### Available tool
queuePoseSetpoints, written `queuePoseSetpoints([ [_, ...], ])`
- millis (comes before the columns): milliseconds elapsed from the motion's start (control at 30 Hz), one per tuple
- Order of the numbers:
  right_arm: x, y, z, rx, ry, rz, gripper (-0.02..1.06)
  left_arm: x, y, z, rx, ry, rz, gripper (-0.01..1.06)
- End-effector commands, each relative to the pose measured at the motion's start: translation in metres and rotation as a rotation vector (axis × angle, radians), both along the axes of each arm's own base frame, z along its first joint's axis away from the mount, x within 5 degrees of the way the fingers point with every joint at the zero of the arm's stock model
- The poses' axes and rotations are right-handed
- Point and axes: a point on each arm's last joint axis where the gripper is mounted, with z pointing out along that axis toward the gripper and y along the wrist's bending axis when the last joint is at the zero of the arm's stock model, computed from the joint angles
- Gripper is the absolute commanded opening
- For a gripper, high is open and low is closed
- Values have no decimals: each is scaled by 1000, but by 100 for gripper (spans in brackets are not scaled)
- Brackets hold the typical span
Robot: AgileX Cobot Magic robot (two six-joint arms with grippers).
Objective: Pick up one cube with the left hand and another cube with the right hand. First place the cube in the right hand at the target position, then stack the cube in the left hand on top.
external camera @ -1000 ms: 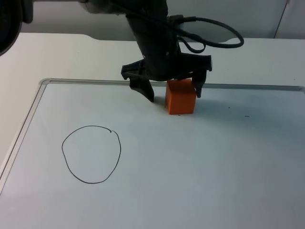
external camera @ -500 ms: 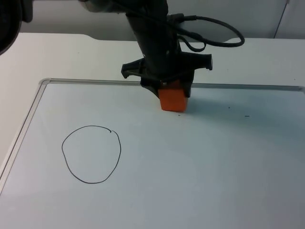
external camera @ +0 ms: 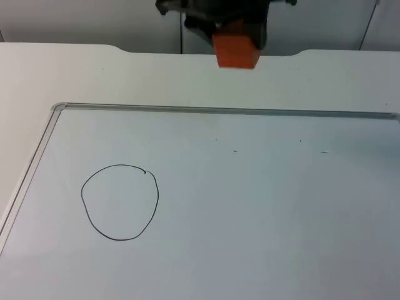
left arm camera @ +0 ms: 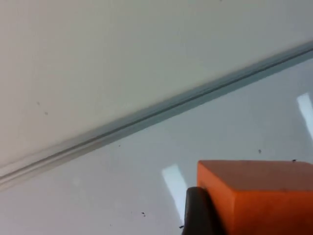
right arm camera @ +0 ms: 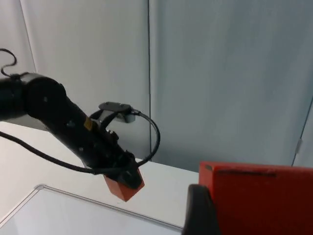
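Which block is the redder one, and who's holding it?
The red cube, held in the right gripper. The left gripper's orange cube is lighter and more orange.

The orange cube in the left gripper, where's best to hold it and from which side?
Grip the orange cube on two opposite flat sides, from above, as the left gripper does over the far edge of the table: parallel faces seat the fingers, leaving the bottom free for stacking. The right gripper holds a second cube.
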Motion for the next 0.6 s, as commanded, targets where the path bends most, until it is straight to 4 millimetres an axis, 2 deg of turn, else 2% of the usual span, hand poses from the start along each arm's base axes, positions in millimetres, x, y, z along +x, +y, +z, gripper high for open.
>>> queuePoseSetpoints([
  [0, 2, 0, 1, 1, -21, -4, 0, -12, -2, 28, -5, -48, -39, 0],
  [100, 2, 0, 2, 3, -28, -5, 0, -31, 0, 70, -26, -127, -87, 0],
  [133, 2, 0, 2, 3, -28, -5, 0, -31, 0, 70, -26, -127, -87, 0],
  [167, 2, 0, 2, 4, -30, -5, 0, -41, 1, 87, -27, -160, -114, 0],
  [233, 2, 0, 2, 4, -30, -5, 0, -52, 8, 107, -17, -194, -146, 0],
  [267, 2, 0, 2, 4, -30, -5, 0, -52, 8, 107, -17, -194, -146, 0],
  [400, 2, 0, 2, 4, -30, -5, 0, -73, 24, 138, -10, -255, -187, 0],
  [433, 2, 0, 2, 4, -30, -5, 0, -73, 24, 138, -10, -255, -187, 0],
  [533, 2, 0, 2, 4, -30, -5, 0, -98, 44, 164, -5, -339, -202, 0],
  [567, 2, 0, 2, 4, -30, -5, 0, -98, 44, 164, -5, -339, -202, 0],
])
